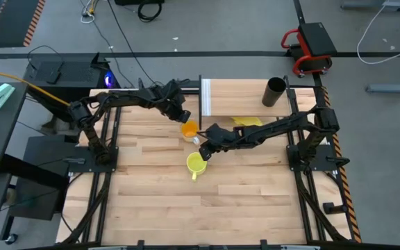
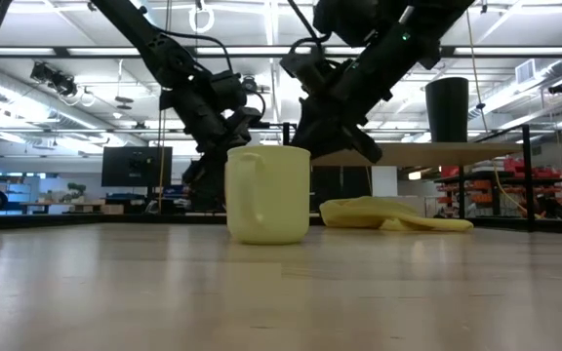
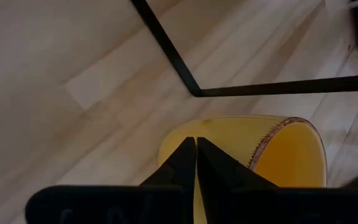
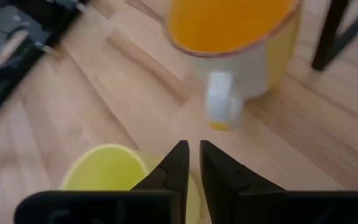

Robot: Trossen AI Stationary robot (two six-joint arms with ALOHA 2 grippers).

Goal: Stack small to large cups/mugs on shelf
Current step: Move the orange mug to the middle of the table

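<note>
The yellow mug (image 1: 196, 164) stands on the table (image 1: 151, 201), empty. The orange cup (image 1: 189, 129) stands a little farther back, just left of the shelf (image 1: 242, 97). The black cup (image 1: 275, 91) stands on the shelf's right end. The left claw (image 3: 196, 163) is shut on nothing beside the orange cup's wall. The right claw (image 4: 191, 167) hangs between the mug and the orange cup, open a crack, holding nothing.

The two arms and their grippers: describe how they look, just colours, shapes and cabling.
Both arms are dark, nearly black, built of slim jointed links with bulkier housings at the joints. Black cables run along the links in the low view. The left gripper and the right gripper each end in two flat, black fingers tapering to pointed tips, set on a wide dark crossbar. No markings are readable.
</note>
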